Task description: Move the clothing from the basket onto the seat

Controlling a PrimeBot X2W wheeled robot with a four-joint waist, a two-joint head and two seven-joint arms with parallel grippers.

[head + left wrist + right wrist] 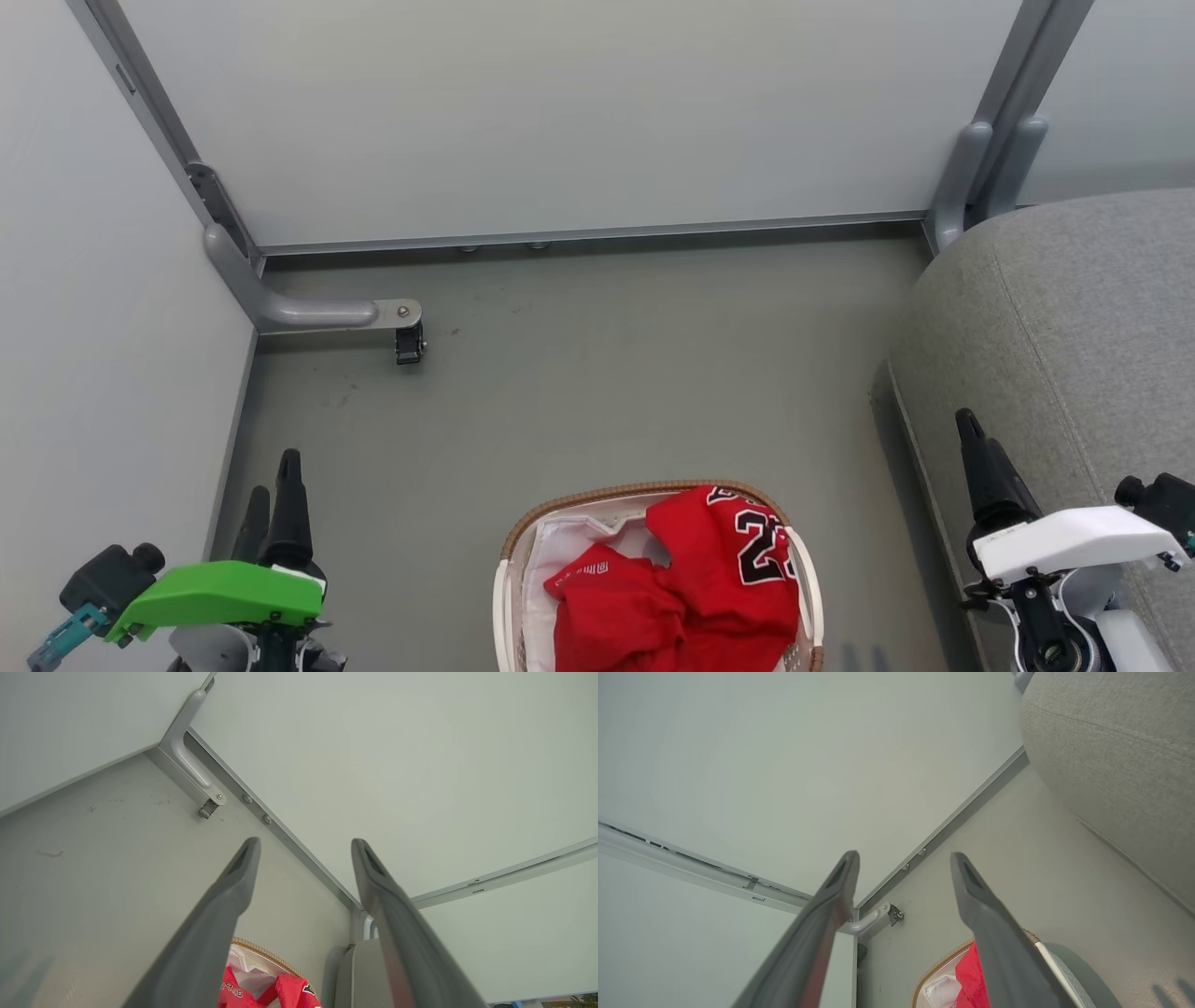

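clothing [691, 588]: both red pieces are sitting bunched in your basket [597, 496], the 23 one on the right | seat [1074, 317]: grey cushion just beside the basket on your right | left gripper [304, 843]: fingers spread apart, gripping nothing, above the floor [560, 373] | right gripper [904, 856]: fingers spread too, gripping nothing, by the seat's edge

A black, white-edged 23, partly folded, stands on the red garment [738, 560] right of the left gripper [275, 476]; white lettering on the second red garment [616, 611] is unreadable.
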